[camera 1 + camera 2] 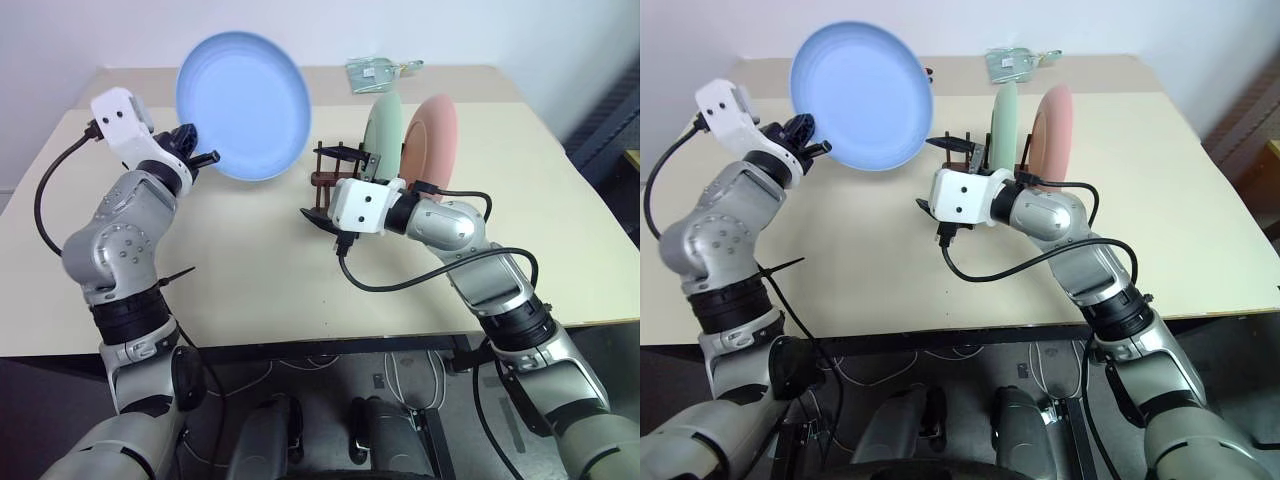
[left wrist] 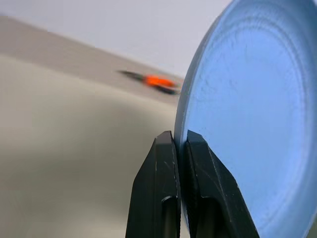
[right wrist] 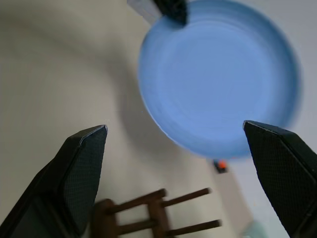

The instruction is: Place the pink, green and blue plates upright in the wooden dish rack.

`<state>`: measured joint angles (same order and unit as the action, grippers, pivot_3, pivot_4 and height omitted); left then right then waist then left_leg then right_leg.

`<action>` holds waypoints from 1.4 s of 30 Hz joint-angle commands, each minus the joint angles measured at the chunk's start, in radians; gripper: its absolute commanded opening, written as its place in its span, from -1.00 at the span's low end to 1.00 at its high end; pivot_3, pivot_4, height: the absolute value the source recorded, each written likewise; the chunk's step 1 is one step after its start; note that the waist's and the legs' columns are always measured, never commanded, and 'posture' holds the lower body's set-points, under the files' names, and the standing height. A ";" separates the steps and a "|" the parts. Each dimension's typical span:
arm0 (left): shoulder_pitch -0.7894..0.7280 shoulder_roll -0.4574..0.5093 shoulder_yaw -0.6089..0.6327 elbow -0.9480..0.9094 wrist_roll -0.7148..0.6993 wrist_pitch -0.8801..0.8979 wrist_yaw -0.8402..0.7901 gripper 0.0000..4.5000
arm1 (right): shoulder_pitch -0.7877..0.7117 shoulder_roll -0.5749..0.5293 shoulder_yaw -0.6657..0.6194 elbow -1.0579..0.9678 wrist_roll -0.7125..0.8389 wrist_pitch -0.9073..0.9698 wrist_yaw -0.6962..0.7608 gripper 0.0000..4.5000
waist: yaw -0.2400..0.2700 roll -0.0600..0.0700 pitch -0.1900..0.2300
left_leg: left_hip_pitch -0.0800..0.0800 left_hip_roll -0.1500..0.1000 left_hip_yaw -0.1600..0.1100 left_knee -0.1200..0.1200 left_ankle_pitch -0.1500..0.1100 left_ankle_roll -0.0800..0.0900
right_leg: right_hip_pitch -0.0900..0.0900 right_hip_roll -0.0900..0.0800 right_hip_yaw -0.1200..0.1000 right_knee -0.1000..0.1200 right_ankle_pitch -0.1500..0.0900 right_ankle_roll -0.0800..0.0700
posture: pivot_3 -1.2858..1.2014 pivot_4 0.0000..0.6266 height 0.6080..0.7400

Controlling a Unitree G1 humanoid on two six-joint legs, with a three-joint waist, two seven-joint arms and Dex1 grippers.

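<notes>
The round light blue plastic plate (image 1: 244,105) is raised above the beige table (image 1: 250,270), its rim clamped by the left gripper (image 1: 203,157); the right gripper (image 3: 178,173) gapes wide, holding nothing

We see a pale beige rectangular worktop (image 1: 250,280) against a plain white wall (image 1: 480,30), with grey floor (image 1: 420,400) below it.

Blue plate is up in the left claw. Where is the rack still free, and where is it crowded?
Free: the wooden dish rack's pegs on the robot's-left side of the green plate. Crowded: its right end, with the pink plate, and the open right claw just before it.
</notes>
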<state>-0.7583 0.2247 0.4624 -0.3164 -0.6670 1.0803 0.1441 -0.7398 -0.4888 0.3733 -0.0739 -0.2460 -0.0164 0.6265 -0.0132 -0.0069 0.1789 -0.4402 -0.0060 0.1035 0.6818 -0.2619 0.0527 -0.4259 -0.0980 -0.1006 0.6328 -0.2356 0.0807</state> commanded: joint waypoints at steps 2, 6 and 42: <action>-0.056 -0.025 0.059 -0.152 -0.138 0.215 0.094 -0.97 | -0.051 -0.002 0.024 0.086 -0.118 -0.143 -0.062 1.00 | -0.001 0.000 0.000 | 0.000 0.000 0.000 0.000 0.000 0.000 | 0.000 0.000 0.000 0.000 0.000 0.000 | 0.03 -0.52 1.00; -0.105 -0.091 0.141 -0.202 -0.222 0.323 0.180 -0.97 | -0.079 0.013 0.017 0.154 -0.158 -0.209 -0.100 1.00 | 0.000 0.000 0.000 | 0.000 0.000 0.000 0.000 0.000 0.000 | 0.000 0.000 0.000 0.000 0.000 0.000 | 0.03 -0.52 1.00; 0.466 0.165 -0.320 0.034 0.459 -0.538 -0.130 0.21 | -0.278 0.540 -0.668 -0.161 1.073 1.004 -0.604 -1.00 | -0.010 -0.002 -0.002 | 0.013 0.000 0.007 -0.019 0.003 -0.008 | 0.000 -0.001 0.007 0.001 -0.002 -0.006 | 0.03 -0.52 1.00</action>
<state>-0.2995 0.3815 0.1284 -0.2469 -0.2321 0.5692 0.0195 -0.9730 0.0347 -0.2592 -0.2107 0.7613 0.9535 0.0825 -0.0229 -0.0089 0.1771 -0.4274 -0.0057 0.1106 0.6628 -0.2582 0.0450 -0.4269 -0.0987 -0.0939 0.6346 -0.2375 0.0744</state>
